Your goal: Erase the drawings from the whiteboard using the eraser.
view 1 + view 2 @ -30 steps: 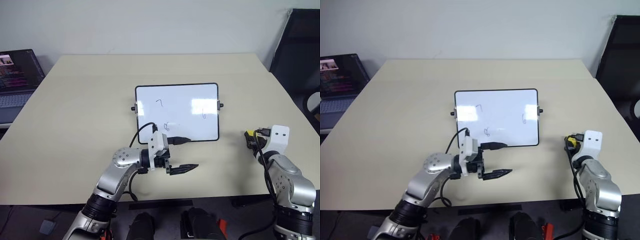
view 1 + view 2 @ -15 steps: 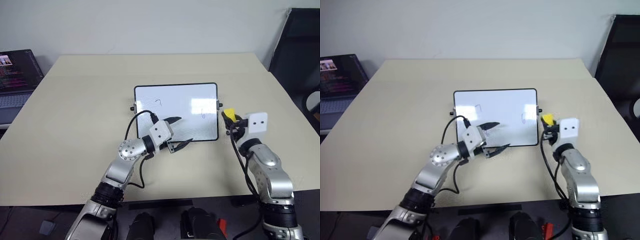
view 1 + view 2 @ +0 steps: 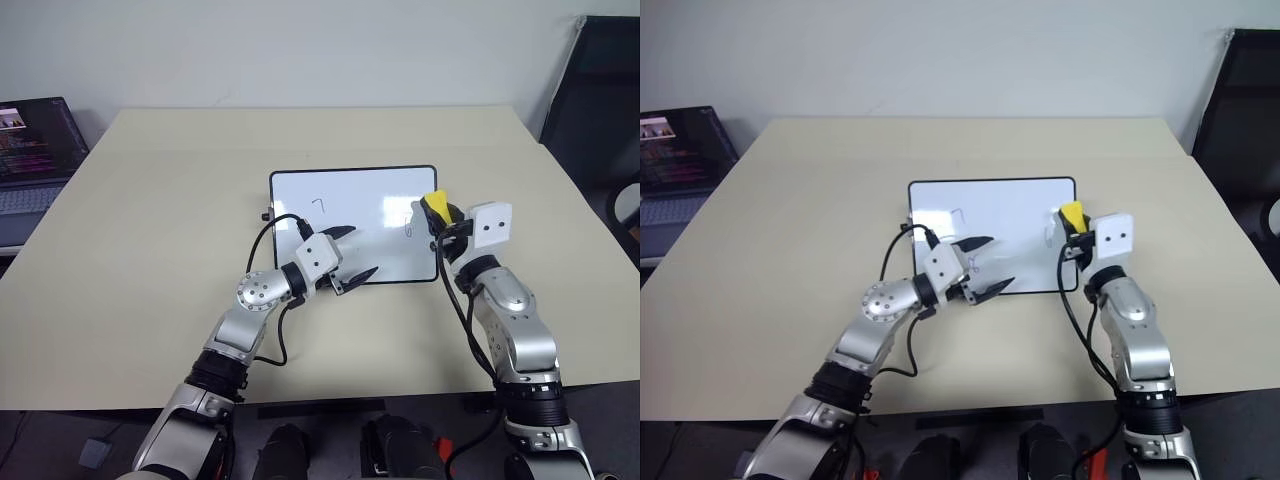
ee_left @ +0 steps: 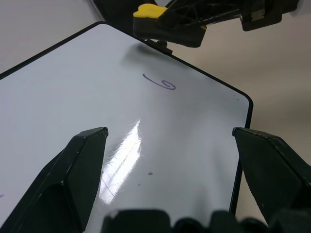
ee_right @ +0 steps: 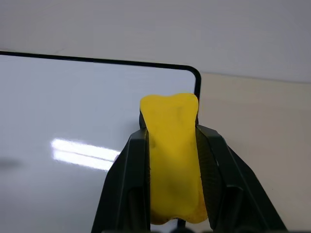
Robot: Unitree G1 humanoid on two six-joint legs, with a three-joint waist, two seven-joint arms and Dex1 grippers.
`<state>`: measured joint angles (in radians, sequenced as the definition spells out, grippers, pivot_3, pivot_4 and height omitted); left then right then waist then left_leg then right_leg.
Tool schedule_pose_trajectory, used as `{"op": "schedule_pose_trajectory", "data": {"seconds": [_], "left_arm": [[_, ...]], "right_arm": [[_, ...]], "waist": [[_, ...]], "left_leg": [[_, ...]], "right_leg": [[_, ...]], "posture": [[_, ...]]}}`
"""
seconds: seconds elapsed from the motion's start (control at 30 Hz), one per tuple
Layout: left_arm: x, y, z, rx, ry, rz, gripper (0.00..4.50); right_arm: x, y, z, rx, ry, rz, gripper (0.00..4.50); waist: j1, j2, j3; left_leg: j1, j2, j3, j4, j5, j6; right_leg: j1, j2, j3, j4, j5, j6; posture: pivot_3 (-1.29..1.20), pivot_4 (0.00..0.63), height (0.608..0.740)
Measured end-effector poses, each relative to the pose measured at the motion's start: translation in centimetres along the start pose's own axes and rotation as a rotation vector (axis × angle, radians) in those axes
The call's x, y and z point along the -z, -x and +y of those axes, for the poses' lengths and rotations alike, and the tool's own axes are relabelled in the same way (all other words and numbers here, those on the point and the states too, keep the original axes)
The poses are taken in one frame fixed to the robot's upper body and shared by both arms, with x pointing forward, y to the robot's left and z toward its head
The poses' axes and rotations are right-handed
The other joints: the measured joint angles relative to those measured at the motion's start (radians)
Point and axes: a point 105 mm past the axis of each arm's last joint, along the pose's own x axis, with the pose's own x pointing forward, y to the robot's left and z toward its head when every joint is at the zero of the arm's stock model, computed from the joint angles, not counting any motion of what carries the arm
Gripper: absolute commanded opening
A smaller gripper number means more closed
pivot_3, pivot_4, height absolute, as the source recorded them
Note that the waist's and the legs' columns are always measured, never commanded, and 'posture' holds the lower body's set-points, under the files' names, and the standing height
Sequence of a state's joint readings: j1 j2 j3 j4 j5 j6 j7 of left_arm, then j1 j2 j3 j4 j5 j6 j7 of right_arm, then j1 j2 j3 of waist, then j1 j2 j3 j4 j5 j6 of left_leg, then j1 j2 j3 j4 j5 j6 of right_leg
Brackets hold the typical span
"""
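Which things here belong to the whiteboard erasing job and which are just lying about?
Part of the job:
- whiteboard
- drawings, a 7 and a 6 legible
- eraser, clamped in the right end effector
- left end effector, open over the board's near edge

Just lying about:
- laptop, off the table's left side
- table

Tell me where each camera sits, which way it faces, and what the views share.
Left eye: on the head, looking down over the table at the whiteboard; both arms show, left hand open, right hand gripping the eraser.
Right eye: beside it, same scene.
Left wrist: looks along its open fingers across the whiteboard at a 6-like drawing.
Right wrist: looks along its fingers clamping the eraser over the whiteboard's corner.
Shared: whiteboard and eraser show in all four.
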<state>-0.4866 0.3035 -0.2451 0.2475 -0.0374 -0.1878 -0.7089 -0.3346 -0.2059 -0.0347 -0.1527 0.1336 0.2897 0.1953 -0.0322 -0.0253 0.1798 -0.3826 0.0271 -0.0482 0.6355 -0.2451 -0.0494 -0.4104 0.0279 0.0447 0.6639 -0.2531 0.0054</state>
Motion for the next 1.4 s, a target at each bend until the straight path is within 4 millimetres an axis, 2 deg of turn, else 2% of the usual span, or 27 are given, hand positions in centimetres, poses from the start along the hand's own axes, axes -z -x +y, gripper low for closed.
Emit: {"op": "schedule_pose_trajectory", "data": {"seconds": [0.13,0.4,0.8,0.93,1.27,1.4], "left_arm": [[0.0,0.1,0.2,-0.010,0.000,0.000,4.50],[0.1,0.3,0.7,-0.037,-0.010,0.009,4.50],[0.2,0.3,0.7,-0.042,-0.014,0.018,4.50],[0.2,0.3,0.7,-0.042,-0.014,0.019,4.50],[0.2,0.2,0.7,-0.043,-0.012,0.017,4.50],[0.2,0.2,0.7,-0.043,-0.011,0.016,4.50]], "right_arm": [[0.9,-0.2,0.8,-0.019,-0.014,0.024,0.98],[1.1,-0.9,2.3,-0.076,-0.001,0.024,0.98],[1.6,-1.4,2.8,-0.106,0.056,0.062,0.98],[2.0,-0.4,2.3,-0.100,0.102,0.109,0.98],[4.5,4.0,1.6,-0.097,0.155,0.277,0.98],[5.1,4.8,1.5,-0.107,0.165,0.308,0.98]], "waist": [[0.000,0.000,0.000],[0.000,0.000,0.000],[0.000,0.000,0.000],[0.002,0.000,0.000],[0.000,0.000,0.000],[-0.001,0.000,0.000]], "left_leg": [[0.000,0.000,0.000,0.000,0.000,0.000],[0.000,0.000,0.000,0.000,0.000,0.000],[0.000,0.000,0.000,0.000,0.000,0.000],[0.000,0.000,0.000,0.001,0.000,0.000],[0.001,0.000,0.000,0.004,0.000,0.000],[0.001,0.000,0.000,0.006,0.000,0.000]], "right_leg": [[0.000,0.000,0.000,0.000,0.000,0.000],[0.000,0.000,0.000,0.000,0.000,0.000],[0.000,0.000,0.000,0.001,0.000,0.000],[0.000,0.000,0.000,0.001,0.000,0.000],[0.002,0.000,0.000,0.002,0.001,0.001],[0.002,0.000,0.000,0.002,0.002,0.002]], "posture": [[0.00,0.150,0.740],[0.00,0.150,0.740],[0.00,0.150,0.740],[0.00,0.150,0.740],[0.00,0.150,0.740],[0.00,0.150,0.740]]}}
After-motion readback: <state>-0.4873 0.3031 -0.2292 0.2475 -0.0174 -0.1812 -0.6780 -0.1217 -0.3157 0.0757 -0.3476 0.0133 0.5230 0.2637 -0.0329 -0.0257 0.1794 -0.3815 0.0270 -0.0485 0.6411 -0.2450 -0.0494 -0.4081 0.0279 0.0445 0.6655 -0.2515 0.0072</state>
